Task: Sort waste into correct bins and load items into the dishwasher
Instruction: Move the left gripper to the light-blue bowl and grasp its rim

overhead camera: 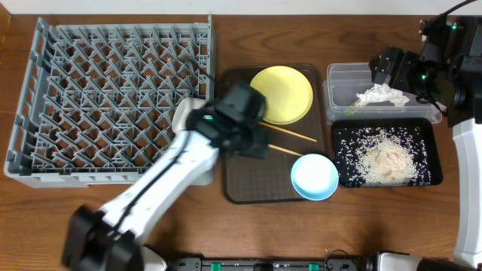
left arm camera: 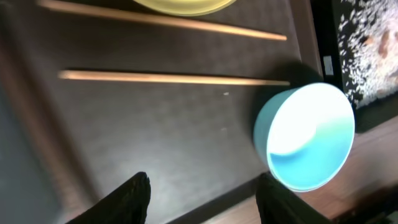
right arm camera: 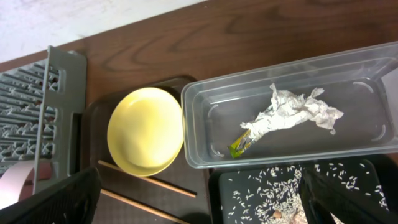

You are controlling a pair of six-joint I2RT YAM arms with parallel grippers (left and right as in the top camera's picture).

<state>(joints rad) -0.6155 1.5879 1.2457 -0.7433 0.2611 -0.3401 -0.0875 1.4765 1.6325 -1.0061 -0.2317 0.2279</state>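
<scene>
A yellow plate lies at the back of the brown serving tray. Two wooden chopsticks lie in front of it. A light blue bowl stands on the tray's front right corner. The clear tub holds the crumpled napkin and the green-yellow wrapper. Rice covers the black tray. My left gripper is open and empty, well above the serving tray near the chopsticks and left of the bowl. My right gripper is open and empty, high over the tub.
The grey dish rack fills the left side, its edge close to my left arm. A white rounded shape sits at its right edge; I cannot tell what it is. The white bowl and cup are not clearly seen.
</scene>
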